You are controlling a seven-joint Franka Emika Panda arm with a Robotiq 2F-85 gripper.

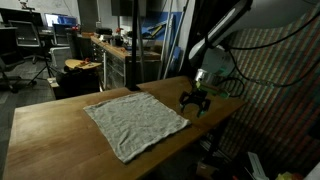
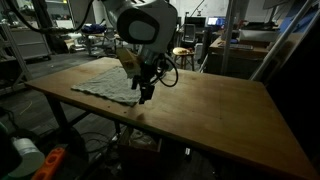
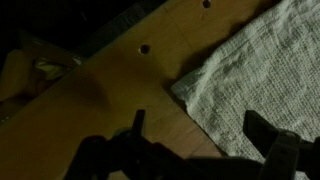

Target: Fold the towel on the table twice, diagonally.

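Observation:
A pale grey-white towel (image 1: 135, 122) lies spread flat on the wooden table (image 1: 60, 135); it also shows in an exterior view (image 2: 105, 82). My gripper (image 1: 195, 101) hangs open just above the towel's corner nearest the table's edge, as an exterior view (image 2: 143, 92) also shows. In the wrist view the towel's corner (image 3: 235, 80) lies between and ahead of my two dark fingers (image 3: 200, 135), one over bare wood, the other over cloth. Nothing is held.
The table edge runs close to the gripper (image 1: 225, 105). Two holes in the wood (image 3: 144, 48) sit near that edge. Lab benches, chairs and clutter (image 1: 100, 50) stand behind. A wide bare stretch of table (image 2: 220, 110) lies beside the towel.

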